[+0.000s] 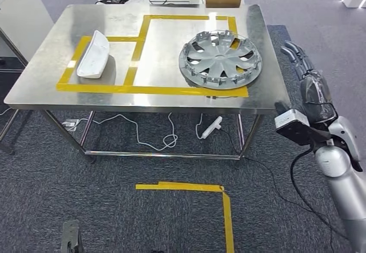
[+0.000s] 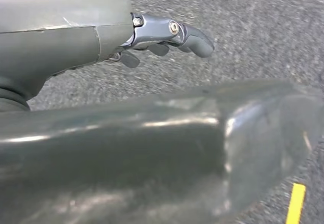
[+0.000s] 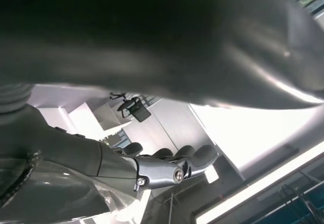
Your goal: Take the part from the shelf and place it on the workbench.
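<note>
The wheel cover (image 1: 221, 58) lies flat on the right side of the steel tabletop (image 1: 43, 75), inside the larger yellow-taped box. A white curved part (image 1: 94, 54) sits in the smaller taped box on the left. Which of the two was the part to fetch I cannot tell, but both rest on the workbench, so the placing looks done.

The right hand (image 1: 309, 78) hangs off the tabletop's right edge, fingers stretched out and holding nothing. The left hand (image 2: 168, 34) hangs over grey carpet, fingers loosely extended with nothing in them. I would judge little is left beyond the arms settling.
</note>
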